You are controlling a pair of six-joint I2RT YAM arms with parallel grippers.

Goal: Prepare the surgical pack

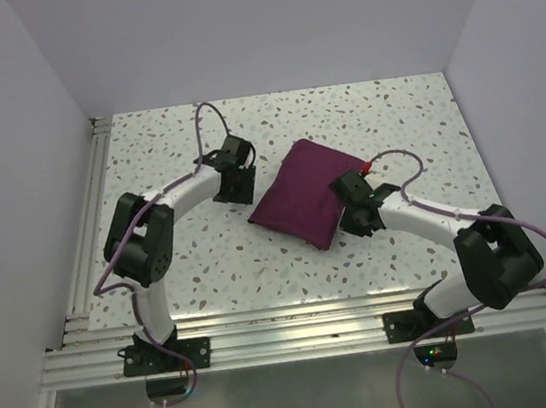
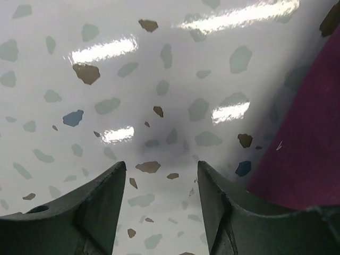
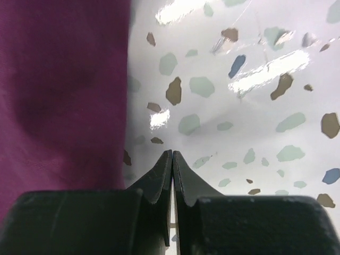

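Note:
The surgical pack [image 1: 304, 195] is a plum-maroon fabric bundle, folded into a neat tilted rectangle in the middle of the speckled table. My left gripper [image 1: 235, 184] is open and empty just left of the pack; in the left wrist view the gripper [image 2: 162, 167] hovers over bare table with the pack's edge [image 2: 303, 143] at the right. My right gripper [image 1: 353, 198] is shut on nothing, at the pack's right edge. In the right wrist view the gripper [image 3: 172, 153] points at bare table, with the pack [image 3: 64, 90] filling the left side.
White walls stand on the left, back and right. An aluminium rail [image 1: 85, 229] runs along the table's left edge, and another rail [image 1: 289, 328] along the near edge by the arm bases. Purple cables loop off both arms.

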